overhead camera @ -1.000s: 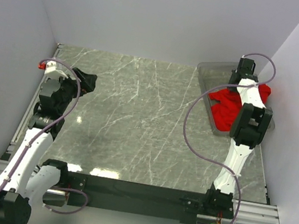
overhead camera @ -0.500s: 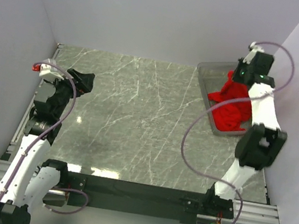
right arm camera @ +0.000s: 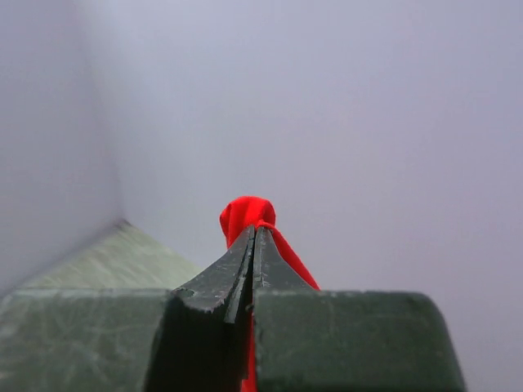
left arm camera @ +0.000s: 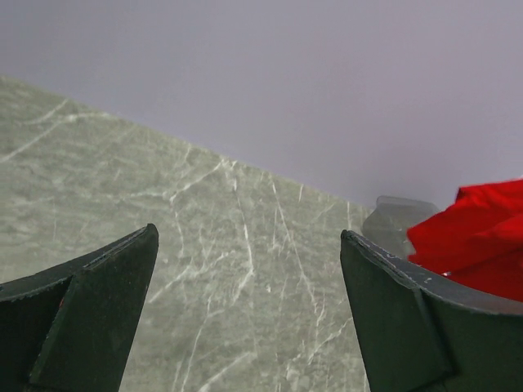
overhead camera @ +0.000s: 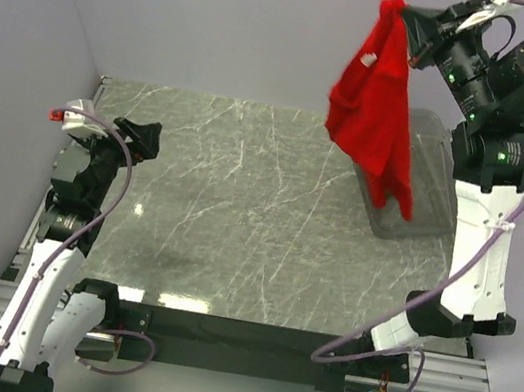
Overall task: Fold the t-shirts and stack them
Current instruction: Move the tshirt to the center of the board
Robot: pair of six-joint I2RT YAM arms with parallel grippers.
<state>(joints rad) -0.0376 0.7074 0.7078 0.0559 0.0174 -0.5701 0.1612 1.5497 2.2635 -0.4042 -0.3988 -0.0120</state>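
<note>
The right tool point(overhead camera: 409, 17) is clenched on a bunch of the red t-shirt point(overhead camera: 373, 114), which dangles limp beneath it; the left tool point(overhead camera: 138, 137) is released. Soft and light, the cloth probably wants a second pinch at a hanging corner.

No legible text, brand, number or sign is present in any view. The red t-shirt point(overhead camera: 373, 114) carries one small white patch point(overhead camera: 370, 60) near its upper end. The patch is too small to tell whether it bears any print.
</note>
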